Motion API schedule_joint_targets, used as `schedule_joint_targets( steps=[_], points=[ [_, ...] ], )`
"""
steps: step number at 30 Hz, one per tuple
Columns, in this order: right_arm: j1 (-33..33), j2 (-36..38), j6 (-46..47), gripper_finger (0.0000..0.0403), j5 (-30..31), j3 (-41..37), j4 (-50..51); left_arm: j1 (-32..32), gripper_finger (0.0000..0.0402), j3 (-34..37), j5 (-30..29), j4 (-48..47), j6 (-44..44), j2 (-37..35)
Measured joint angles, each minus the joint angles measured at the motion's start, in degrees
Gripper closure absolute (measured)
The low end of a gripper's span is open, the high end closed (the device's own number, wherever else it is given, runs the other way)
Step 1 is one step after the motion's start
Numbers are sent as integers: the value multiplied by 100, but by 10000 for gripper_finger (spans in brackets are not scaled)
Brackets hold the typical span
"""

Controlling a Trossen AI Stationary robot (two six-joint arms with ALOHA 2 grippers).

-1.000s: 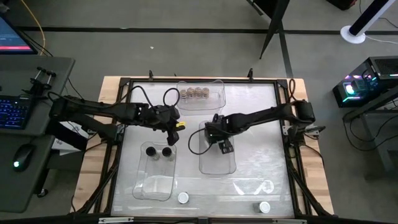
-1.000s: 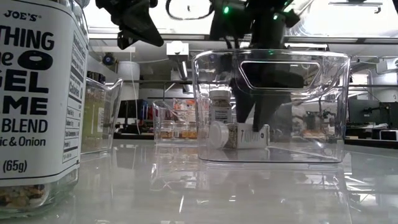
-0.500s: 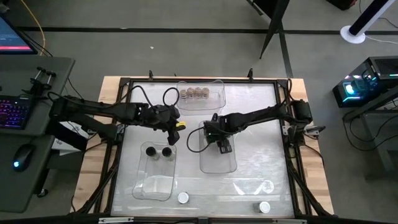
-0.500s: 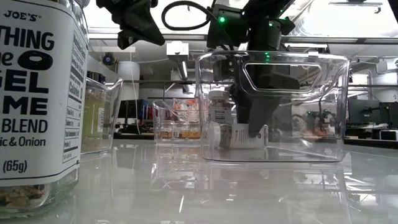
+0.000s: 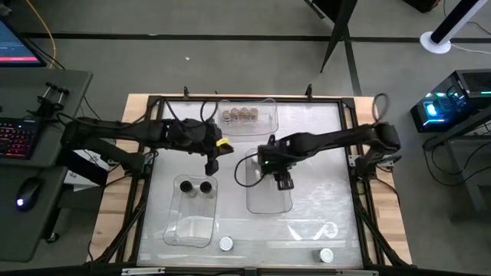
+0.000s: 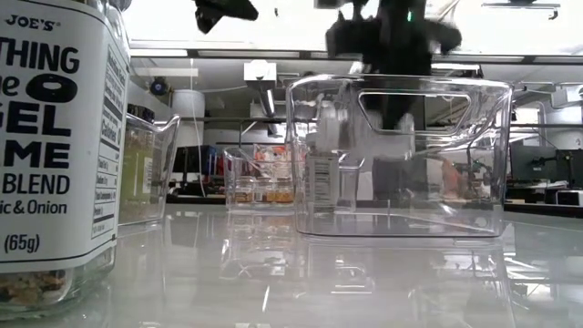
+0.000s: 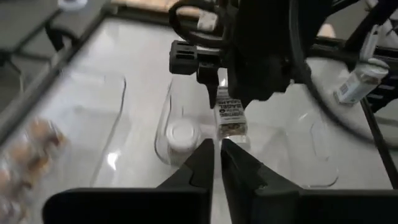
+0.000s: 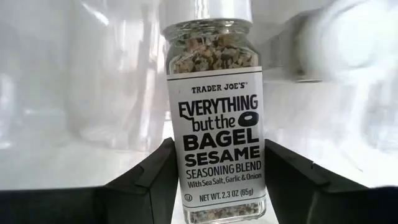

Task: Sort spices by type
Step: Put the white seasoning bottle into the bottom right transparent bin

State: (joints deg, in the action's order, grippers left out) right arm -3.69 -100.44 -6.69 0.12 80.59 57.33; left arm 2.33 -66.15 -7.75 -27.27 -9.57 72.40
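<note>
My right gripper (image 5: 282, 181) hangs over the middle clear bin (image 5: 268, 208), shut on a white-lidded spice jar (image 8: 214, 124) labelled as bagel seasoning. A second white-lidded jar (image 7: 183, 134) stands on that bin's floor. My left gripper (image 5: 212, 162) is shut and holds nothing, raised between the left bin (image 5: 192, 230) and the middle bin. Two black-lidded jars (image 5: 196, 186) stand in the left bin. Several tan-lidded jars (image 5: 239, 115) stand in the far bin. Two more white-lidded jars (image 5: 225, 244) (image 5: 326, 255) stand on the table near its front edge. My right gripper pinches the jar's lower half, near its base (image 8: 176, 180), between its two fingers (image 8: 149, 177), one on each side of the label. The fingers come steeply from above and lie across the jar. The jar (image 7: 230, 118) hangs below them, clear of the bin's floor.
The middle bin's walls (image 6: 455, 182) rise around my right gripper. In the low view a white-lidded jar (image 6: 55, 137) stands very close and hides the left of the scene. Bare table lies to the right of the middle bin (image 5: 322, 192).
My right gripper has taken hold of the jar that lay on its side on the middle bin's floor and has lifted it clear, rising inside the bin. My left gripper has gone up, still shut.
</note>
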Motion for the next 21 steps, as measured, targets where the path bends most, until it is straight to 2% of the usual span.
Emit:
schedule_joint_targets(
  steps=[5, 11, 16, 21],
  points=[
    [-59, 759, 678, 211, 104, 384, 362, -31, 326, -409, 349, 62, 868, 2],
    [-55, 1549, 1690, 211, 657, 536, -281, -98, 217, -964, 711, 183, 1419, 282],
    [-57, 1661, 1898, 211, 833, 525, -667, -96, 124, -1521, 699, 188, 1564, 869],
    [-60, 1553, 1927, 211, 844, 523, -696, -42, 70, -1913, 593, -205, 1582, 1369]
  ],
)
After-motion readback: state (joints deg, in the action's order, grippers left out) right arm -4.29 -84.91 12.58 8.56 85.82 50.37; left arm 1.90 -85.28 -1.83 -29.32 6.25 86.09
